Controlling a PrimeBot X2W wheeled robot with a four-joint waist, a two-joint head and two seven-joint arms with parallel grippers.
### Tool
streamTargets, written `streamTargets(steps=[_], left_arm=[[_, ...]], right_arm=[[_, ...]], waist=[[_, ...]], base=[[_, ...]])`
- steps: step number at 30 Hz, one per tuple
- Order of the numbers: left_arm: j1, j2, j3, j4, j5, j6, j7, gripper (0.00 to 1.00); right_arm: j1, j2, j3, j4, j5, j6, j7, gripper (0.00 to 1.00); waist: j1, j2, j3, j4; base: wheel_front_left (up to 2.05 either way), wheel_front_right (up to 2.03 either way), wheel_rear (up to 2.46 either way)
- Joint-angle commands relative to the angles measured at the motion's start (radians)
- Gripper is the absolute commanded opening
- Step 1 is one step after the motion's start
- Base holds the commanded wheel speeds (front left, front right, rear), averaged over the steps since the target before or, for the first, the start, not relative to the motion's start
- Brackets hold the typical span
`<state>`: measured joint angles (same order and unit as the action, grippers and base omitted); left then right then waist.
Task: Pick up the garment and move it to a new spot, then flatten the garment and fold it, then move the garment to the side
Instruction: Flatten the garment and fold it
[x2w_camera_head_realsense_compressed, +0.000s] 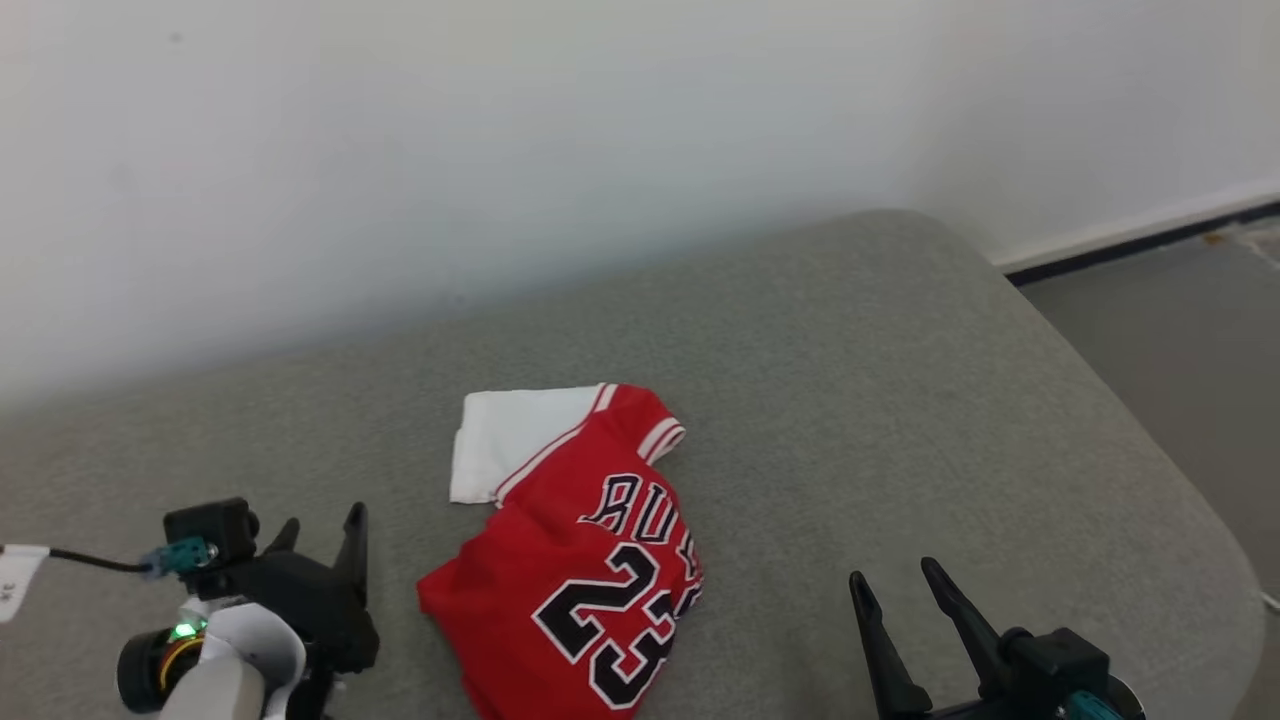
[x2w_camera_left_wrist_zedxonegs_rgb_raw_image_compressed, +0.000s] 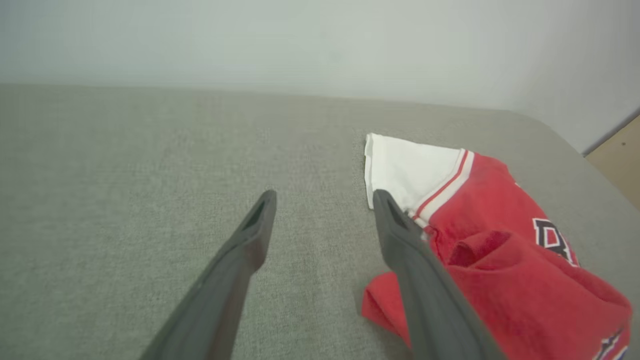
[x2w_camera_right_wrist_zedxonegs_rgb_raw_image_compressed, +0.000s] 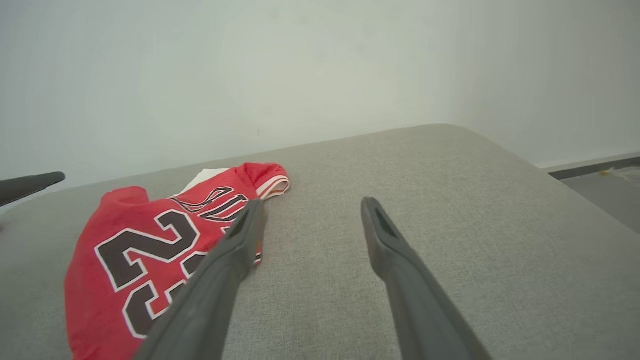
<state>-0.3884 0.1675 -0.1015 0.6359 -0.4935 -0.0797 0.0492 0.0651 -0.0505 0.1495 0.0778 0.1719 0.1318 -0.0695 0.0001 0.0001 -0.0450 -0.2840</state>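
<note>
step: we are preparing the pick-up; we are judging it best to pinch the garment (x2w_camera_head_realsense_compressed: 570, 560) at two outer edges | fingers: left gripper (x2w_camera_head_realsense_compressed: 322, 525) and right gripper (x2w_camera_head_realsense_compressed: 893, 575) are both standing wide, holding nothing | place: garment is lying crumpled on the table (x2w_camera_head_realsense_compressed: 900, 400) between both finger pairs, nearer the left

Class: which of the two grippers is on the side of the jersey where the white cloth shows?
The left gripper: the white cloth lies on its side of the jersey; the right gripper sits by the red edge.
</note>
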Motion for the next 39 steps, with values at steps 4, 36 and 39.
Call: streamTargets(steps=[4,36,39], left_arm=[[-0.114,0.050,0.002,0.115,-0.010,0.015,0.110,1.00],[-0.338,-0.033,-0.122,0.384,0.030,0.001,0.252,0.00],[-0.404,-0.035,-0.131,0.318,0.048,-0.010,0.125,0.00]], right_arm=[[-0.016,0.000,0.021,-0.011,-0.003,-0.002,0.001,1.00],[-0.049,0.001,0.038,0.002,0.042,-0.002,-0.040,1.00],[-0.052,0.001,0.037,0.011,0.045,-0.002,-0.045,1.00]], waist=[[-0.0001,-0.0001,0.137,-0.231],[-0.0001,-0.0001,0.235,-0.234],[-0.0001,-0.0001,0.218,-0.219]], base=[[0.00,0.00,0.00],[0.00,0.00,0.00],[0.00,0.00,0.00]])
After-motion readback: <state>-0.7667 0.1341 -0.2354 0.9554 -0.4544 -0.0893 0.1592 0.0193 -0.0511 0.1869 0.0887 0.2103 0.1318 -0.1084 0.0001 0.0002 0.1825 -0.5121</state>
